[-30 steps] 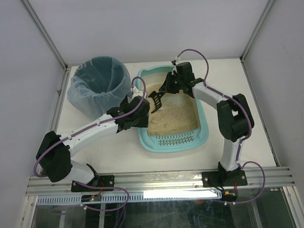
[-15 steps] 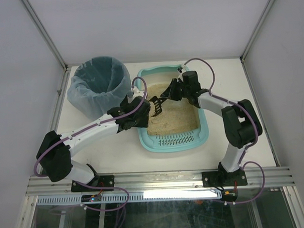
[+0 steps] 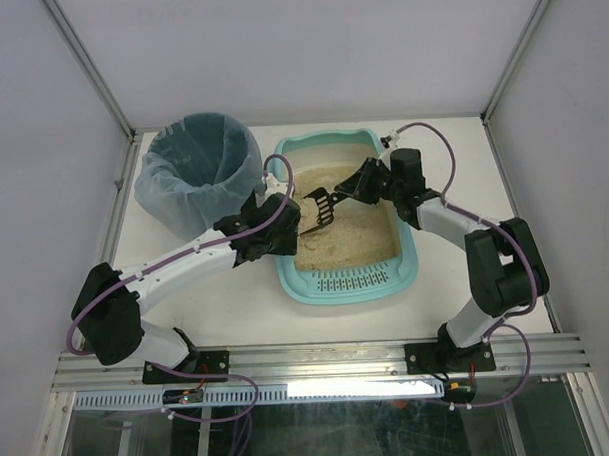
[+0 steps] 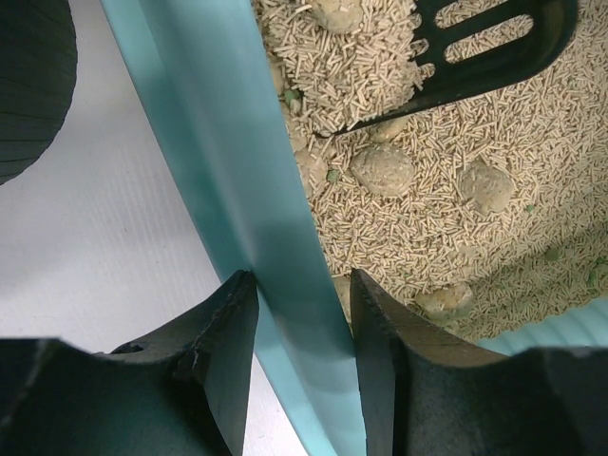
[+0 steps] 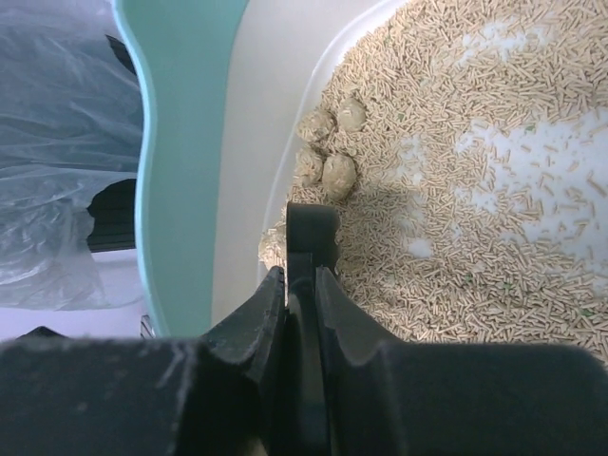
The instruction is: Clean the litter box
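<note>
The litter box sat mid-desk, its long axis running away from the arms. The left pincer clamped its left rim. The right pincer pinched a black scoop, whose head lay in the litter near that wall. Clumps lay just beside the head, toward the left pincer.

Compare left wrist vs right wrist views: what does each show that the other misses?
Left wrist only: the left gripper closed on the rim of the litter box, and the slotted head of the scoop loaded with pellets. Right wrist only: the right gripper shut on the scoop's handle, the bin's translucent bag liner beyond the rim, and bare patches of tray floor. Both: the teal rim, pellet litter, and clumps near the wall.
</note>
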